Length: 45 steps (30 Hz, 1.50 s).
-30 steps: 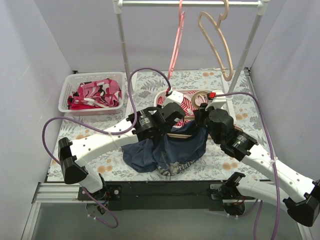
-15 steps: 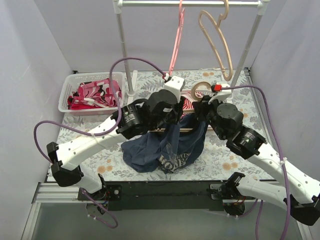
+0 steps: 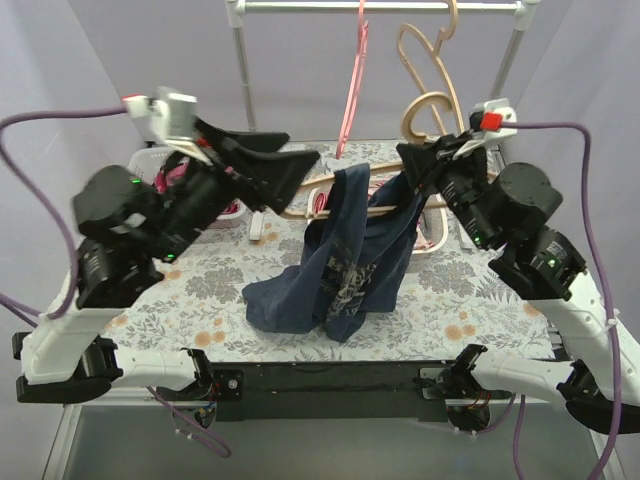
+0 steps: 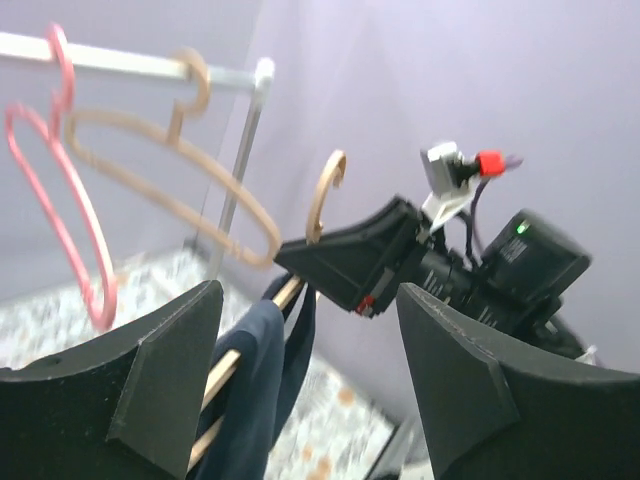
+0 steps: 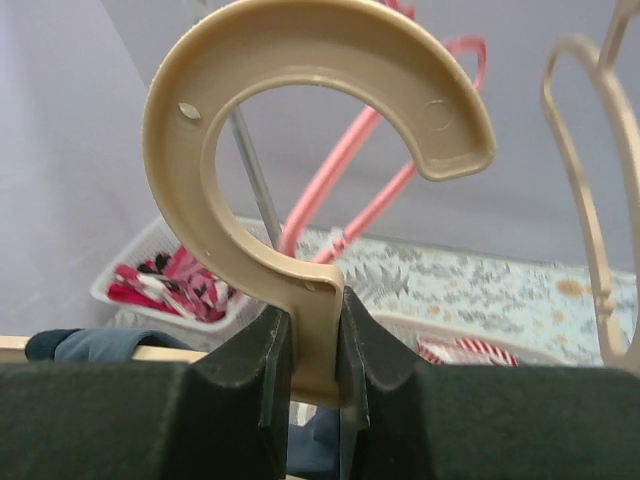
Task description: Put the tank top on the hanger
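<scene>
Right gripper pinches the tan hanger at its hook stem — navy tank top hangs from its bar, lower end on the table. Left gripper — fingers spread wide.

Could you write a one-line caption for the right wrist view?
Right gripper clamps the tan hanger just below its hook, with the navy tank top on its bar.

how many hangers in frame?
3. A pink hanger and a tan hanger hang on the rail; a second tan hanger, carrying the tank top, is clamped in the right gripper.
</scene>
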Each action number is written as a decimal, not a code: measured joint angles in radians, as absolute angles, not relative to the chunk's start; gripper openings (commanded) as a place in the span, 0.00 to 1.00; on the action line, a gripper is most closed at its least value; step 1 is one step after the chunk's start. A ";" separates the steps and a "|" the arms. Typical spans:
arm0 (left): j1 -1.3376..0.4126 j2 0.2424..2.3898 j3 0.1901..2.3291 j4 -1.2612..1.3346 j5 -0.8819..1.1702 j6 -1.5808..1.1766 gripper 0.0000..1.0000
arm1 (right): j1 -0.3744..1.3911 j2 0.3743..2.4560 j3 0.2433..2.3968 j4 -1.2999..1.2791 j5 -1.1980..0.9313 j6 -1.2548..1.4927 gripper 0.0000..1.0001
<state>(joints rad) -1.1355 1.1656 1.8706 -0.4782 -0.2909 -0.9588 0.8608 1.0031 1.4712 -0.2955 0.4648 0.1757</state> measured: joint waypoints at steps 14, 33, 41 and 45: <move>-1.135 1.143 1.914 -0.332 -0.315 -0.840 0.73 | 0.864 1.102 2.056 -0.315 0.313 0.057 0.01; -1.135 1.242 1.971 -0.741 -0.248 -0.780 0.54 | 0.865 0.891 1.243 -0.254 0.194 0.168 0.01; -1.135 1.416 1.923 -0.876 -0.158 -0.758 0.48 | 0.865 0.884 1.224 -0.230 0.173 0.176 0.01; -1.135 1.436 1.923 -0.896 -0.118 -0.751 0.41 | 0.864 0.884 1.195 -0.230 0.174 0.177 0.01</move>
<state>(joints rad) -1.1351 1.4361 1.9232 -0.8955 -0.1177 -0.7513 0.8642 0.8845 1.1954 -0.2298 0.1738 0.1772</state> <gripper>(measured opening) 0.451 0.254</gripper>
